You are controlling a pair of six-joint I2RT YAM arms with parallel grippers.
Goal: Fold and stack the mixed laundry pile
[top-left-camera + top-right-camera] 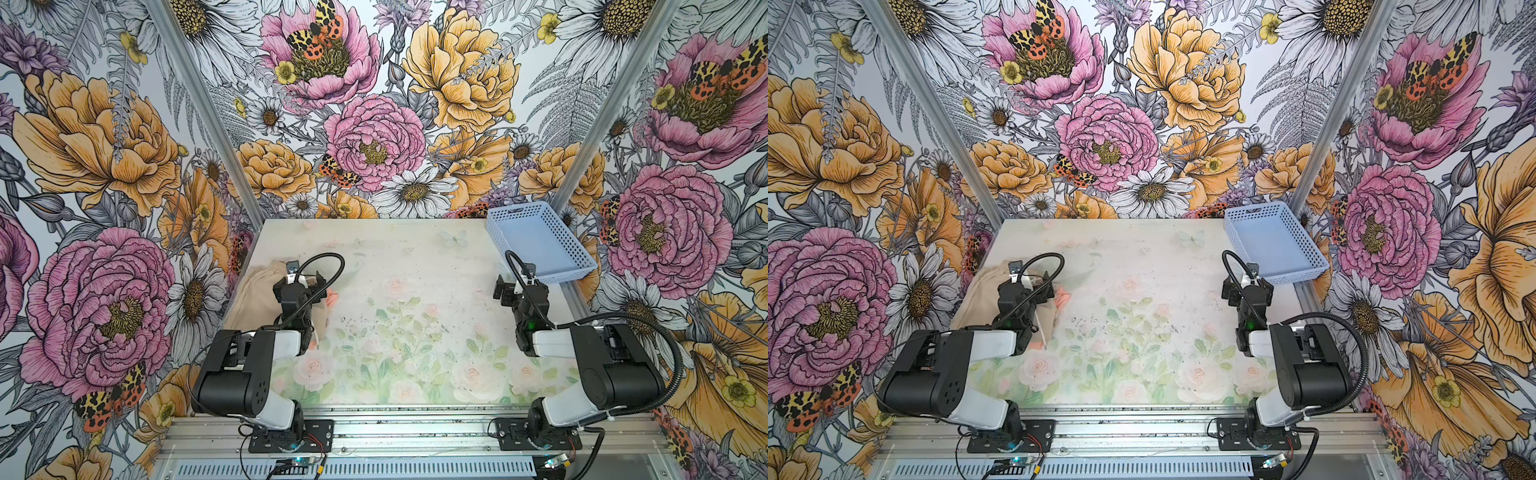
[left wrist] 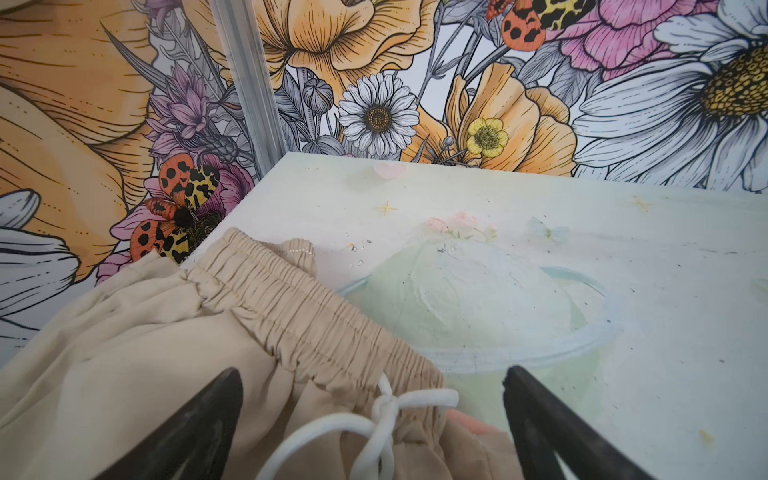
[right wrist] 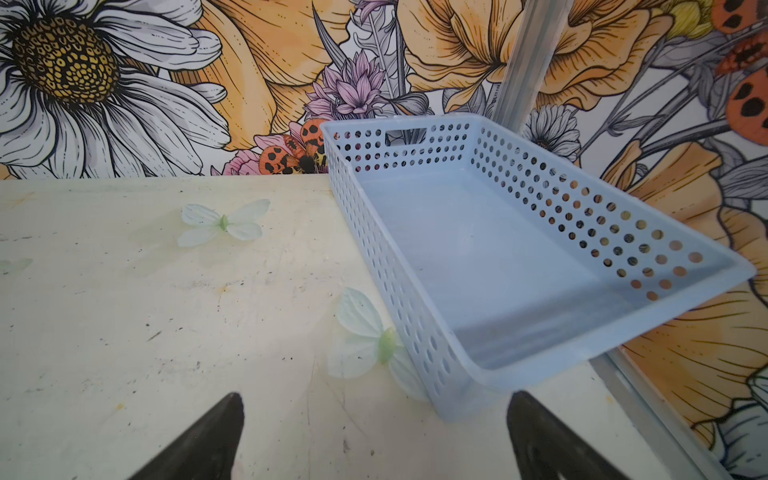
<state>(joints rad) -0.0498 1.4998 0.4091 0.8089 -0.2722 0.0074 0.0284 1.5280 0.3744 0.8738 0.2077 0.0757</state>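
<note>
The mixed laundry pile lies at the table's left edge. The beige garment (image 1: 255, 301) (image 1: 978, 301) lies crumpled there; the left wrist view shows its gathered waistband (image 2: 299, 316) and knotted white drawstring (image 2: 386, 409). A peach-pink bit of the T-shirt (image 1: 331, 297) (image 1: 1062, 296) (image 2: 471, 419) pokes out from under it; the rest is hidden. My left gripper (image 1: 304, 279) (image 1: 1034, 286) (image 2: 372, 374) hovers open over the waistband, holding nothing. My right gripper (image 1: 514, 286) (image 1: 1246, 286) (image 3: 376, 397) is open over bare table, close to the basket's near corner.
A light blue perforated basket (image 1: 505, 237) (image 1: 1241, 237) (image 3: 399, 291) sits empty at the back right corner, overhanging the table's right edge. Floral walls and metal posts close in the table (image 1: 415, 324) on three sides.
</note>
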